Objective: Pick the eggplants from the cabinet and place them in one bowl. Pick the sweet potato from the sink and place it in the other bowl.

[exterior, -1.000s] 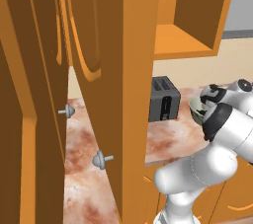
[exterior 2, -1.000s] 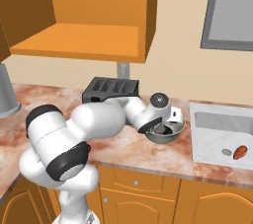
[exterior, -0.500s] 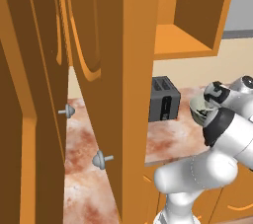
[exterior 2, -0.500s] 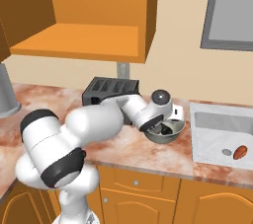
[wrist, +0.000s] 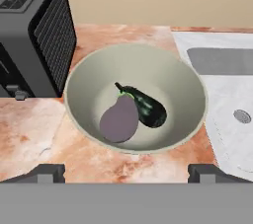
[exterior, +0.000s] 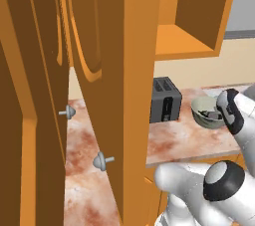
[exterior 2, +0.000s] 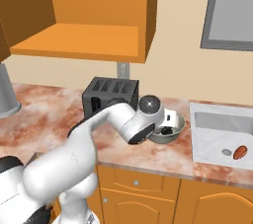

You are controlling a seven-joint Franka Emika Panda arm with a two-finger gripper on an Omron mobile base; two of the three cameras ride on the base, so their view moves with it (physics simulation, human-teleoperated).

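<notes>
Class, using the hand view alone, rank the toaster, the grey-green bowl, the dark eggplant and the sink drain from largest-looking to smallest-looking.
1. Grey-green bowl
2. Toaster, though the frame crops it and it sits farther back, so first place is unsure
3. Dark eggplant
4. Sink drain

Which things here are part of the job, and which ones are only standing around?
Part of the job: two eggplants lying in the grey-green bowl; sweet potato in the sink; cabinet; gripper, open above the bowl.

Only standing around: black toaster; marble counter.
</notes>
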